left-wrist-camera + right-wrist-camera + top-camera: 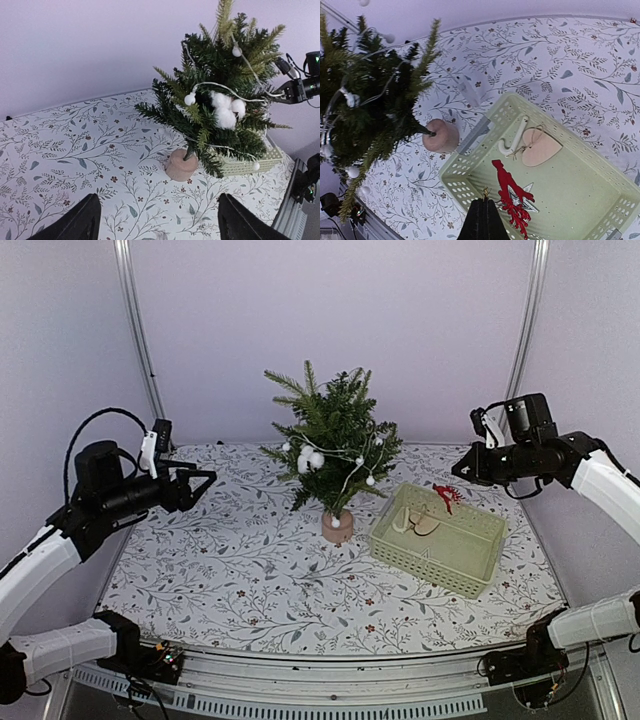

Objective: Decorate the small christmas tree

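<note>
Black and spread wide, the left gripper point(202, 488) is hanging over the left side of the table point(220, 570) with nothing in it. It is pointing at the tree point(335, 445), likely so it is ready to help. The tree is standing upright near the middle of the table, toward the back, on its round tan foot point(337, 528). It is looking dark green and bushy, and it is already wearing a white bead string point(189, 99) and fluffy white balls point(225, 110). Just beside the foot, a pale green basket point(430, 565) is holding a wooden heart point(540, 148) and other bits together. Above the basket's far edge, the right gripper point(460, 472) is pinching the gold loop of a red ornament point(506, 185). The ornament is dangling, probably lifted out to go on a branch.
</note>
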Tool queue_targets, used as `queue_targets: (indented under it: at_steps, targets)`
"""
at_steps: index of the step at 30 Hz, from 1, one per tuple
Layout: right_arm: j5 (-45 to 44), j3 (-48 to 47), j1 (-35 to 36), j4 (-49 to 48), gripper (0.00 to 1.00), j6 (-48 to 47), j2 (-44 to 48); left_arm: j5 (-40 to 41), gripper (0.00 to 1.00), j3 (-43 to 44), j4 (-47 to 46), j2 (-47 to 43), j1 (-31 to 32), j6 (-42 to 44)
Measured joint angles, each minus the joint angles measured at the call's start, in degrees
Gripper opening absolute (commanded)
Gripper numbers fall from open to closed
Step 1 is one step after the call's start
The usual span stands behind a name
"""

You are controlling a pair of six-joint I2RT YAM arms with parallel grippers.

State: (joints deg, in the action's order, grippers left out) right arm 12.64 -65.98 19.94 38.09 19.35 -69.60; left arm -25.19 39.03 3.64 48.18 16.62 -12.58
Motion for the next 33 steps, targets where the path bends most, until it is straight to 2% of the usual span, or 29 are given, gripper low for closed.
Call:
queue_targets:
  at_steps: [7,12,17,22,27,33]
  targets:
    - [1.27,-3.61,7.19,0.70,0.00,0.96,2.99,-1.36,0.82,0.17,4.02,-3.04,4.57,4.48]
    - [1.46,-5.57,13.88,1.01,0.00,2.40,3.89,-1.18,0.82,0.17,5.09,-3.02,11.06,6.60]
    - [1.20,-6.60,21.84,0.87,0.00,4.04,3.85,1.25,0.80,0.17,4.02,-0.55,20.39,8.28]
    - [1.11,-8.98,28.28,0.72,0.00,5.22,2.38,4.57,0.78,0.92,1.07,5.09,28.92,10.25]
    - [1.25,-10.62,31.47,-0.37,0.00,5.73,0.07,6.84,0.79,3.74,-4.15,12.57,36.15,12.68]
    - [1.22,-11.06,33.05,-2.80,0.00,6.32,-2.93,7.43,0.81,7.82,-12.15,22.40,40.87,13.88]
